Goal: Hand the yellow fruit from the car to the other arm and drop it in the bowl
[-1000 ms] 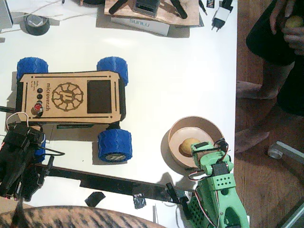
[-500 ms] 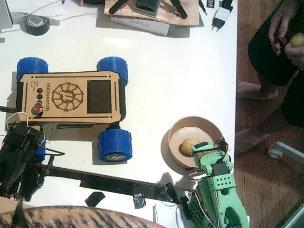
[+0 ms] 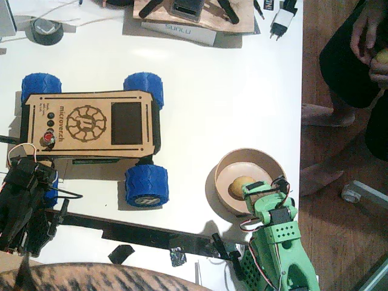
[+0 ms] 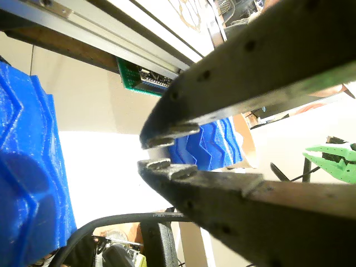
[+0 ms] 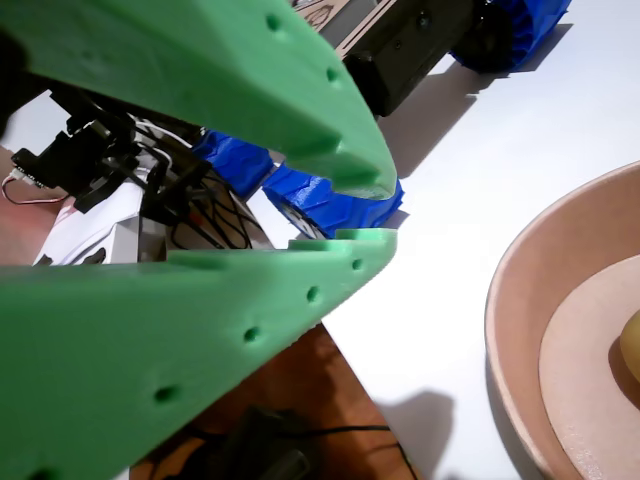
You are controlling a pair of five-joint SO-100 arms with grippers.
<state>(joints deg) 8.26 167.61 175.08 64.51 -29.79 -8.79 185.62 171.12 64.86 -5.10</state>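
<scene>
The yellow fruit [image 3: 241,185] lies inside the bowl [image 3: 267,159], and only its edge [image 5: 632,345] shows in a wrist view beside the bowl's wall [image 5: 520,330]. My green right gripper [image 3: 262,190] hovers at the bowl's near rim, just right of the fruit; its jaws [image 5: 385,212] are shut with nothing between them. The car [image 3: 91,124] stands at the left with a bare plywood top. My black left gripper [image 3: 35,168] rests by the car's near-left wheel [image 4: 28,178], shut [image 4: 153,153] and holding nothing.
A person stands off the table's right edge, a hand [image 3: 371,54] holding something small and yellow. A roll of tape [image 3: 46,30], a box [image 3: 182,29] and a plug [image 3: 282,21] lie along the far edge. A black bar [image 3: 139,233] runs along the near edge.
Both arms, the fruit and the car stay put. The person's hand with the small yellow thing has drifted toward the right edge of the picture.
</scene>
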